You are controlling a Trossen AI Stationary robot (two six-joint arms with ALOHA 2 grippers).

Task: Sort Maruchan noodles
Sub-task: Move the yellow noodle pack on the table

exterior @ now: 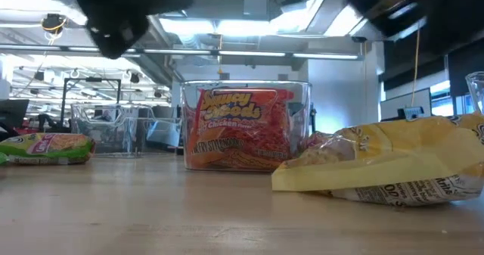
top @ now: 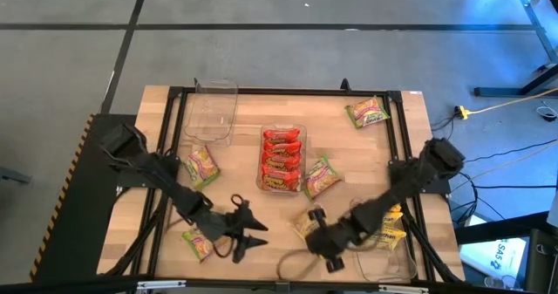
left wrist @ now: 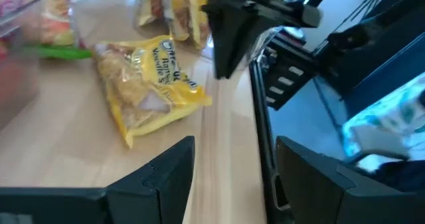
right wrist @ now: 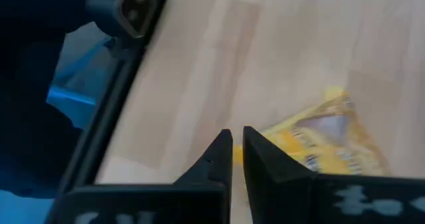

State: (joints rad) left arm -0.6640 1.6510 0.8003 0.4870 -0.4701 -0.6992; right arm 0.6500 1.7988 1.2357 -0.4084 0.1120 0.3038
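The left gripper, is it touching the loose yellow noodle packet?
Apart. The left wrist view shows bare table between the open left gripper and the yellow packet.

From my low view I can read "Saucy Noodles" and, under it, "Chicken" on the red packet [exterior: 243,128] standing in the clear tray [exterior: 302,96]. The yellow packet [exterior: 393,168] beside it carries black print along its lower edge, but I can't make it out. In my left wrist view a yellow packet [left wrist: 149,94] shows dark lettering that I can't read for certain. Nothing else is legible to me.
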